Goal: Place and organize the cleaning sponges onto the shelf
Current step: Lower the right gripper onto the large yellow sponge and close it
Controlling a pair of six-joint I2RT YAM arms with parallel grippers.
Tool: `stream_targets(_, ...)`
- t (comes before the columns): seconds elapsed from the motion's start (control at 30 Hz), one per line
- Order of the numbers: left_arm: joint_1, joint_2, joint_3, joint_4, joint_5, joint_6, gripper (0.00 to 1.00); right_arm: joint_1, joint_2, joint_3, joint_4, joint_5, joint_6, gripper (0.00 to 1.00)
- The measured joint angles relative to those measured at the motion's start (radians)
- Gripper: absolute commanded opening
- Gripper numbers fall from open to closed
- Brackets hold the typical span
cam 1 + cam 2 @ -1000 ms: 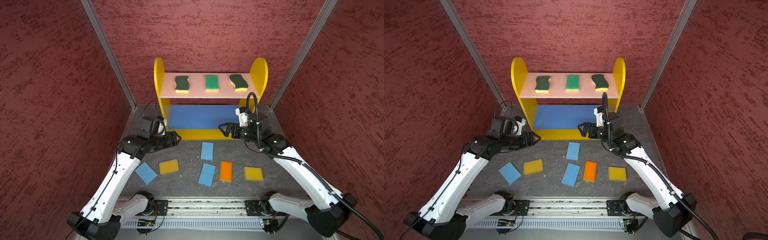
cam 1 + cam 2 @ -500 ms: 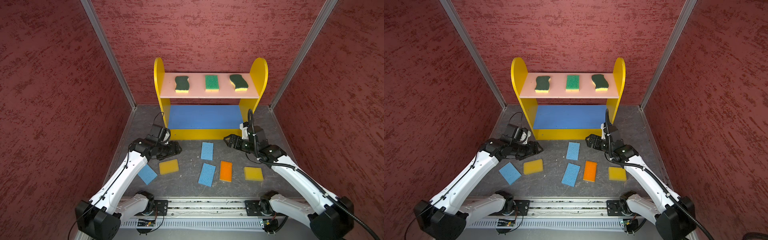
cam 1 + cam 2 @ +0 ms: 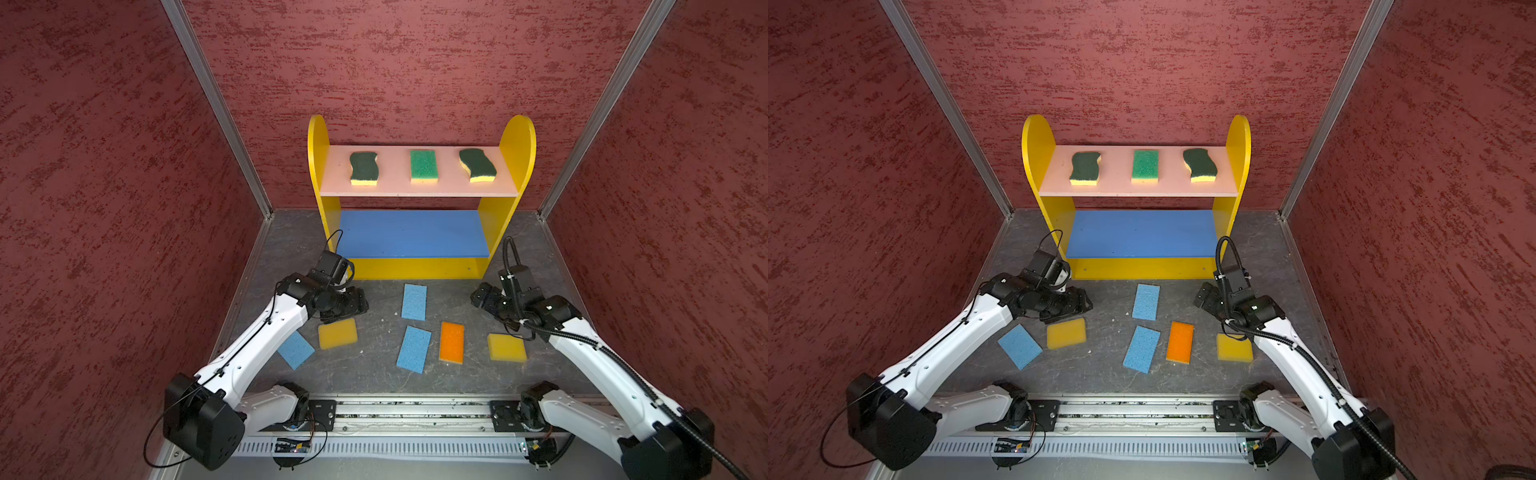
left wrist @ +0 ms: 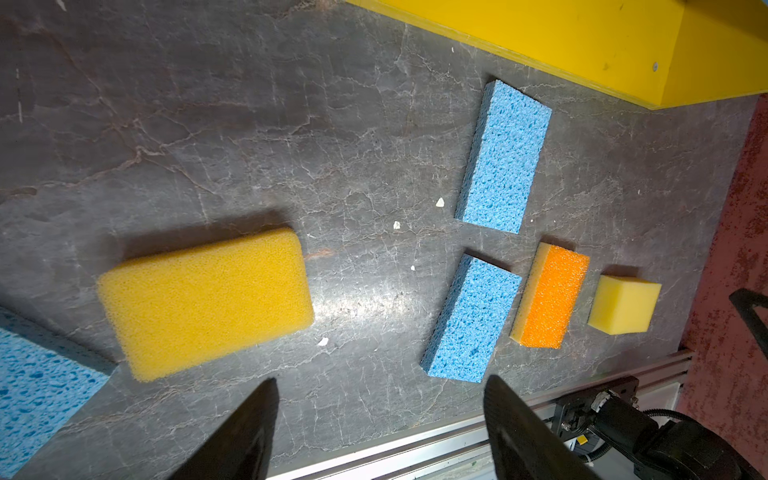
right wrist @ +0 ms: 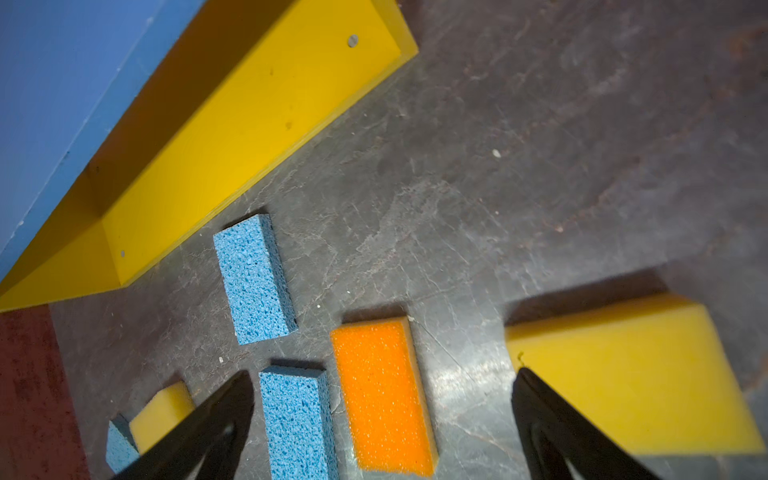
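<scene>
Six sponges point(image 3: 451, 342) scattered, floor point(image 3: 376, 316) gaps between — shelf point(image 3: 415, 268) behind

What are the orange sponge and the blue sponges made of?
Orange sponge: seemingly soft foam, a grainy orange scrub face over a paler yellow layer. Blue sponges: probably cellulose, matte, full of uneven little holes.

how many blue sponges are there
3. One blue sponge lies in front of the shelf; a second lies beside the orange sponge; a third lies partly covered by the left arm, next to a yellow sponge. The shelf's lowest tier is plainly visible.
</scene>
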Motion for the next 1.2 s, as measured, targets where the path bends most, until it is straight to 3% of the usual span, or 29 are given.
stream_targets(0.3, -0.003, 0.009, -0.005, 0.032, 0.005, 0.003, 0.78, -0.026, -0.096, -0.067, -0.136, -0.005, 0.241, 0.97)
stream_targets(0.7, -0.008, 0.014, -0.038, 0.125, 0.034, 0.003, 0.79, -0.049, -0.055, -0.11, -0.268, -0.045, 0.414, 0.94)
stream_targets(0.97, -0.008, 0.051, -0.041, 0.175, 0.078, 0.003, 0.79, -0.05, -0.085, -0.24, -0.214, -0.122, 0.566, 0.91)
stream_targets(1.2, -0.002, 0.058, -0.039, 0.181, 0.088, 0.017, 0.79, -0.051, -0.074, -0.237, -0.157, -0.11, 0.631, 0.91)
